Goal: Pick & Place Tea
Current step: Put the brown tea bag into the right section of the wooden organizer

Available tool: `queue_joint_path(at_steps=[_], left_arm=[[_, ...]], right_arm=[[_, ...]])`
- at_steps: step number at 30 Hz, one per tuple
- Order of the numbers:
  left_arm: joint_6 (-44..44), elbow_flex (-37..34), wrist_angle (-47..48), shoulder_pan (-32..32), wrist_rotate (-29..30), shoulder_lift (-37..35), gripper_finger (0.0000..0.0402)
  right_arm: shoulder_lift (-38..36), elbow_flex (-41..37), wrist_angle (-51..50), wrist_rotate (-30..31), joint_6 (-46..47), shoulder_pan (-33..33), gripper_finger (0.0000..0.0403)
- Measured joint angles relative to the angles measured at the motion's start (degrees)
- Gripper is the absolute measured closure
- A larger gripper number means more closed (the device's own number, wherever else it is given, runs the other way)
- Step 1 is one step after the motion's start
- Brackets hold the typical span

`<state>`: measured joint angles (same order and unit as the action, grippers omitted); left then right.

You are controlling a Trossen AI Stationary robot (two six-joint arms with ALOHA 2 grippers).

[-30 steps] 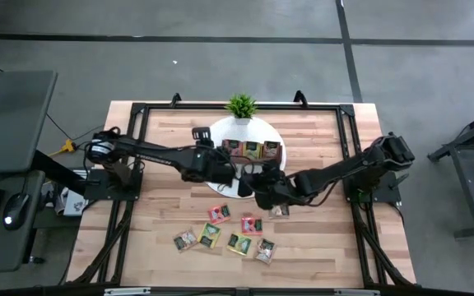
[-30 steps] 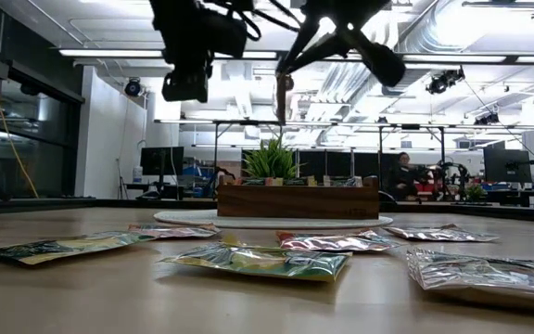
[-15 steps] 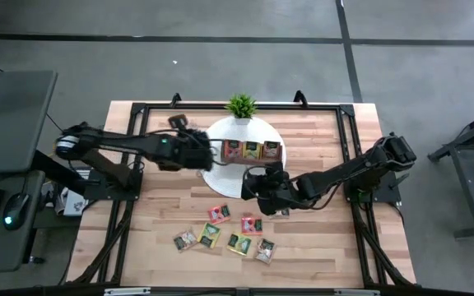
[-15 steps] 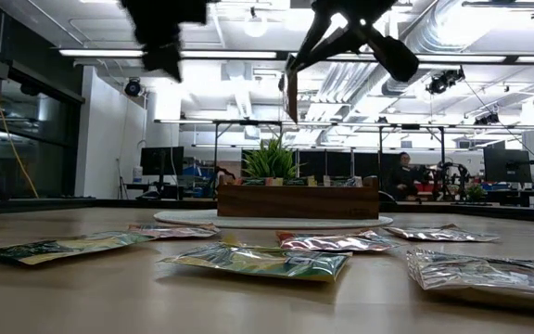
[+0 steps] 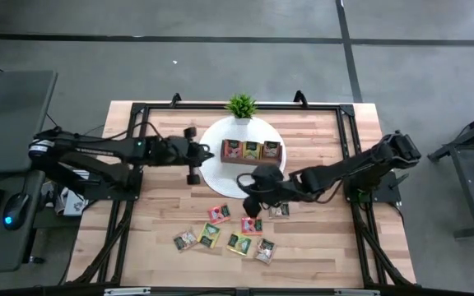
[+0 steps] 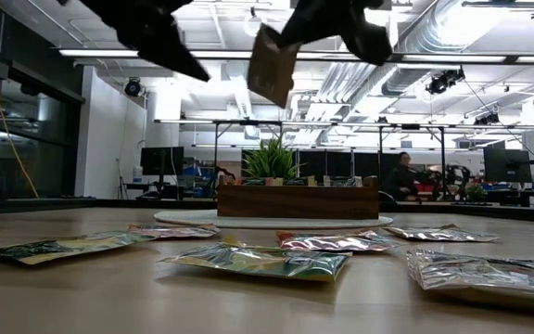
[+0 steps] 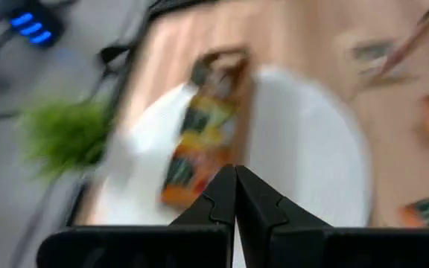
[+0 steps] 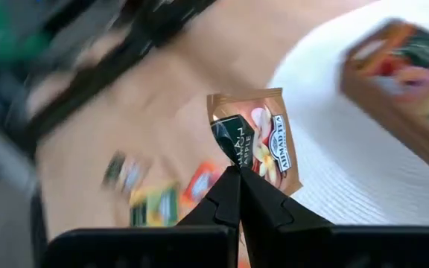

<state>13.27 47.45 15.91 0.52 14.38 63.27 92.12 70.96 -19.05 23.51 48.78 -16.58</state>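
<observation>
My right gripper point(image 5: 253, 194) is shut on one tan tea sachet point(image 8: 255, 140) and holds it in the air near the front rim of the white plate point(image 5: 214, 171). In the low view the sachet point(image 6: 272, 63) hangs tilted, high above the table. Several other tea sachets point(image 5: 220, 232) lie flat on the wood nearer the front edge. The brown wooden tray point(image 5: 252, 150) stands on the plate with sachets upright in its compartments. My left gripper point(image 5: 193, 171) is shut and holds nothing, at the plate's left rim. My right gripper pinches the tan sachet by one corner between its two fingertips. The fingers slant downward from the table's right side. The sachet is lifted clear of the table and the plate, tilted, its printed face toward the wrist camera.
A small green potted plant point(image 5: 241, 105) stands at the plate's far rim. A black frame point(image 5: 138, 115) runs round the tabletop. Bare wood lies left of the plate and along the front corners.
My left gripper has drawn back from the tray toward the table's left edge, turning as it went, and has stayed shut and empty. My right gripper has rolled in place, so the held sachet has turned from edge-on to face-on in the low view.
</observation>
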Motion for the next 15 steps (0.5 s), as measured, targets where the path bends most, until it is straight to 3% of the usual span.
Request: queue_joint_path(at_steps=[3, 7, 10, 15], left_arm=[[2.5, -0.1, -4.1, 3.3, -12.7, 2.0, 0.0402], [3.0, -0.1, -8.3, 6.4, -25.1, 3.8, 0.0402], [3.0, 0.0, -10.1, 7.2, -31.2, 5.7, 0.0402], [2.5, 0.0, -11.9, 7.0, -36.1, 8.2, 0.0394]], right_arm=[[-0.8, 0.0, -0.4, -8.3, -5.6, 2.1, 0.0403], [-1.0, 0.0, -1.9, -15.1, -8.8, 5.0, 0.0403], [-1.0, 0.0, -2.1, -18.6, -10.1, 6.8, 0.0403], [-1.3, 0.0, -2.8, -17.8, -13.0, 8.2, 0.0403]])
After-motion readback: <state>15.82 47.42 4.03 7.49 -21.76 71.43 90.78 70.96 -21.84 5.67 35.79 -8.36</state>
